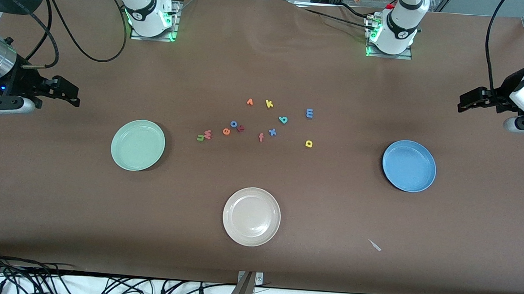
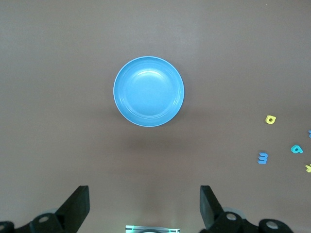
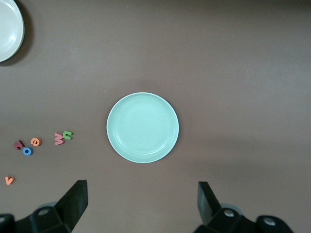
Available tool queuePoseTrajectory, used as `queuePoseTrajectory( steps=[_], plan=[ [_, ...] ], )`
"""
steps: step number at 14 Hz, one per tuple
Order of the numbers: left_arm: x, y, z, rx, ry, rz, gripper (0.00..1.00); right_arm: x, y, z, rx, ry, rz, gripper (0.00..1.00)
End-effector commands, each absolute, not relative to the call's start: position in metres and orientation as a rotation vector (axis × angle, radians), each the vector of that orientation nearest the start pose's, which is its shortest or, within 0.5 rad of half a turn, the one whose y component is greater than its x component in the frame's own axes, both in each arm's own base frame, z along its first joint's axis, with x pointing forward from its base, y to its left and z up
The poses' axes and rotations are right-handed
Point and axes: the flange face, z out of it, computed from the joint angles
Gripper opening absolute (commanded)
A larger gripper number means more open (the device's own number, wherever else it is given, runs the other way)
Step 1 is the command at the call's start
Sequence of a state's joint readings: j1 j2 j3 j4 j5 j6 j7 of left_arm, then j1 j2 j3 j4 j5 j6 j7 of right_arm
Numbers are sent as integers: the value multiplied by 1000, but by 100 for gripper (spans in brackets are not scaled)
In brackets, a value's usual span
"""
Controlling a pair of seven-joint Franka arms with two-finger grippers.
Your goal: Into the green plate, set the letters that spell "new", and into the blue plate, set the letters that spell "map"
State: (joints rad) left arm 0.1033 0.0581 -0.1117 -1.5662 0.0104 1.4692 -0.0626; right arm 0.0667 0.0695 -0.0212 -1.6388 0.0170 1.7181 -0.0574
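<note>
The green n (image 1: 200, 137), pink w (image 1: 208, 135) and orange e (image 1: 226, 131) lie mid-table, on the side toward the pale green plate (image 1: 138, 145). The blue m (image 1: 309, 113), teal a (image 1: 283, 119) and yellow p (image 1: 308, 143) lie on the side toward the blue plate (image 1: 409, 166). Both plates hold nothing. My right gripper (image 1: 73, 94) hangs open over the right arm's end of the table, with the green plate (image 3: 143, 127) under its camera. My left gripper (image 1: 466, 102) hangs open over the left arm's end, looking down on the blue plate (image 2: 148, 91).
A beige plate (image 1: 251, 216) sits nearer the front camera than the letters. Mixed among the task letters are a blue o (image 1: 234, 123), a dark red letter (image 1: 241, 128), a salmon f (image 1: 261, 137), a blue x (image 1: 272, 132), a yellow k (image 1: 269, 104) and an orange letter (image 1: 249, 102).
</note>
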Motion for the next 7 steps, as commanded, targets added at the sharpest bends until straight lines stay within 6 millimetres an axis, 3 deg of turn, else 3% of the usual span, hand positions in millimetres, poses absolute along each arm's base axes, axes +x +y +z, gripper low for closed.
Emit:
queuePoseTrajectory(
  steps=[1, 7],
  plan=[
    [558, -1, 591, -3094, -44, 240, 100, 579, 29, 567, -3125, -172, -27, 100],
    [559, -3, 591, -3097, -40, 231, 100, 579, 29, 567, -3125, -172, -29, 100]
  ],
)
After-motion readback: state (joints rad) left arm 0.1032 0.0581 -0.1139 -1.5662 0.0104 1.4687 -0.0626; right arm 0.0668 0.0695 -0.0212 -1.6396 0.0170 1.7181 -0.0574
